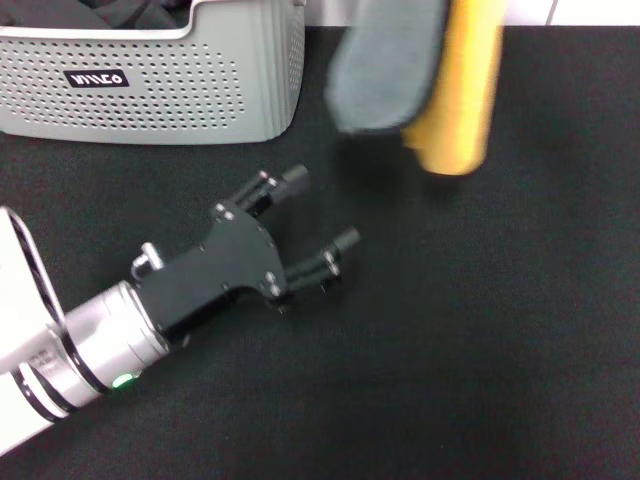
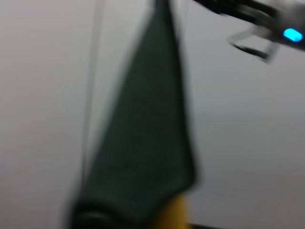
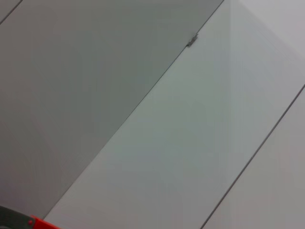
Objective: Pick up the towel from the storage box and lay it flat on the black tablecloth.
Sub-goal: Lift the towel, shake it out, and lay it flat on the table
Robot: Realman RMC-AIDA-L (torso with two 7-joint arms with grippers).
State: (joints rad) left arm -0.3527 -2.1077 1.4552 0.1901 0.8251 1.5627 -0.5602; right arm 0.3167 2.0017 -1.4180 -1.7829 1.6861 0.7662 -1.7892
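The towel (image 1: pixel 415 70) hangs in the air over the far part of the black tablecloth (image 1: pixel 480 330), folded lengthwise, grey face on the left and yellow-orange face on the right. Its top runs out of the head view. In the left wrist view the towel (image 2: pixel 147 143) hangs as a dark grey drape with a yellow edge at its bottom. Its top meets my right gripper (image 2: pixel 190 4) at the picture's edge, blurred, with a blue light on the arm behind it. My left gripper (image 1: pixel 322 207) lies low over the cloth, open and empty, to the left of and nearer than the towel.
The storage box (image 1: pixel 150 90), with its black label (image 1: pixel 97 78), stands at the far left on the cloth. A dark fabric bundle (image 1: pixel 130 15) lies inside it. The right wrist view shows pale wall panels and, at the bottom-left corner, a dark object with a red-orange edge.
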